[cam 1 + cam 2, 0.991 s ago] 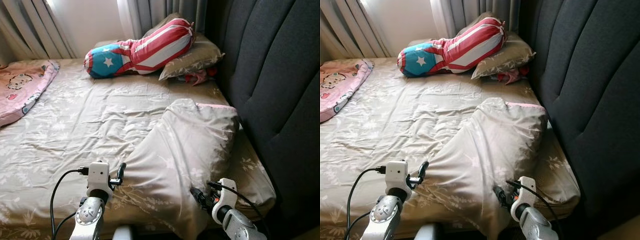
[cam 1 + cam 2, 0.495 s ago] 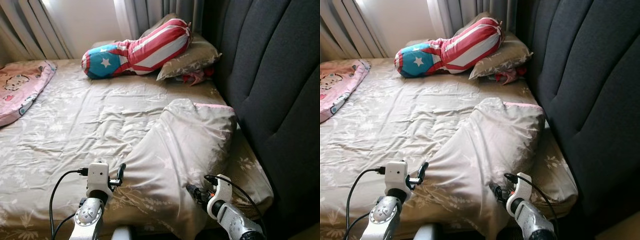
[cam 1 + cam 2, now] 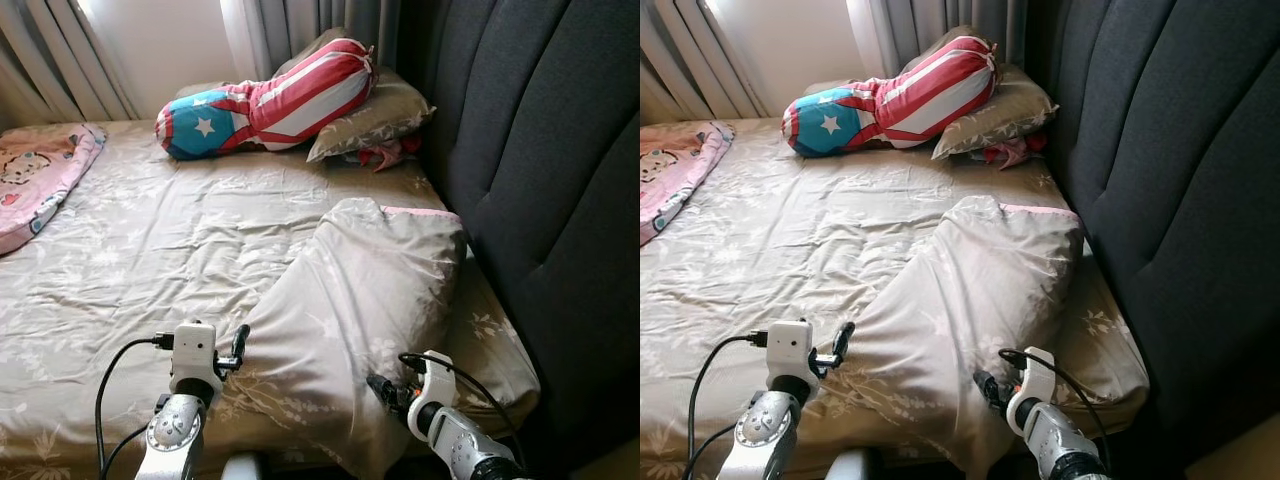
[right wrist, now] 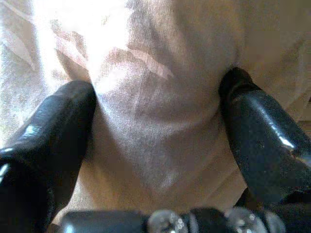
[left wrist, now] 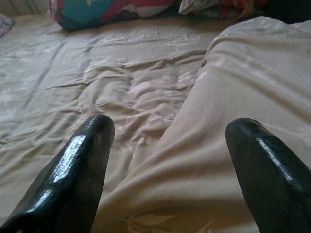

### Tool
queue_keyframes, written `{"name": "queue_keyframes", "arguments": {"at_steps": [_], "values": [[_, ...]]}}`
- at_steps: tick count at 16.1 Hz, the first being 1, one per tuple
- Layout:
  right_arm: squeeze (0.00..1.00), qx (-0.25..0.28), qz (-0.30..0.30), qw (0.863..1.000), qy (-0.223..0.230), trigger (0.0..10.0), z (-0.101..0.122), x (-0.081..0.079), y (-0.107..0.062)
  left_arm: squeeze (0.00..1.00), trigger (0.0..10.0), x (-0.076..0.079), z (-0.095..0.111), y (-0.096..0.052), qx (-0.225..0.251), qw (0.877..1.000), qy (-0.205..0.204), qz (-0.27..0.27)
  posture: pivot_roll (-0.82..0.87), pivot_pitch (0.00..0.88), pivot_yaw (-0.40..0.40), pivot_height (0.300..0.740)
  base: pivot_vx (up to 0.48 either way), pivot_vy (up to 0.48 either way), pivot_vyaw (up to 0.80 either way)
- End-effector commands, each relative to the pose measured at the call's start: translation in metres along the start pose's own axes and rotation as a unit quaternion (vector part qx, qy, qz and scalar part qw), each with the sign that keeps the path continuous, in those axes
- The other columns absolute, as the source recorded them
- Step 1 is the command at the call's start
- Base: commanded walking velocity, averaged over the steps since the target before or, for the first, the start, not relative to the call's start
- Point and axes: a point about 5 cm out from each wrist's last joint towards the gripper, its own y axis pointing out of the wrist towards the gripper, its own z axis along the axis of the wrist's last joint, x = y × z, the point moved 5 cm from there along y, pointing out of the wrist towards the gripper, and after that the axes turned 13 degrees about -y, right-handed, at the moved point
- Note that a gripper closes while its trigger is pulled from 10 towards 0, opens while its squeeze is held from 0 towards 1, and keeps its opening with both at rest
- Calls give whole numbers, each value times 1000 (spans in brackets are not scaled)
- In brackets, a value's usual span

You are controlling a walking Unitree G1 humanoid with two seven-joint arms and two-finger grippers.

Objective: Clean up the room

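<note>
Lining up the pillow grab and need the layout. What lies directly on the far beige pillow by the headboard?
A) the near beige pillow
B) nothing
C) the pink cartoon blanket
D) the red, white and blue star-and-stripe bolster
D: the star-and-stripe bolster rests across the far beige pillow, while the pink blanket lies at the bed's opposite edge and the near pillow sits by the grippers.

bed: beige floral sheet | headboard: dark padded | curtains: grey, daylit
</note>
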Motion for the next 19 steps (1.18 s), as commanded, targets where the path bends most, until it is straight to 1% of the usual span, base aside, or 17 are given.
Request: {"name": "queue_keyframes", "arguments": {"at_steps": [1, 7, 9, 11, 13, 19], "values": [[0, -32, 9, 999, 0, 0, -17, -9, 2, 0, 10000, -1, 0, -1, -6, 1000, 9, -2, -7, 12, 28, 630, 0, 0, 0], [0, -32, 17, 999, 14, 0, -20, -22, 6, 0, 10000, -2, 0, -4, -9, 1000, 9, -1, 2, 25, 25, 630, 0, 0, 0], [0, -30, 20, 999, 15, 0, -17, -30, 9, 0, 10000, -3, -1, -6, -12, 1000, 11, 1, 3, 25, 26, 630, 0, 0, 0], [0, -27, 20, 999, 17, 0, -14, -34, 10, 0, 10000, -3, -2, -6, -13, 1000, 11, 0, 3, 26, 27, 630, 0, 0, 0], [0, -26, 19, 999, 17, 0, -14, -34, 10, 0, 10000, -2, -2, -6, -15, 1000, 10, -1, 2, 26, 27, 630, 0, 0, 0], [0, -27, 7, 999, 15, 0, -17, -29, 9, 0, 10000, -1, -5, -8, -21, 1000, 11, 0, 1, 26, 25, 630, 0, 0, 0]]}}
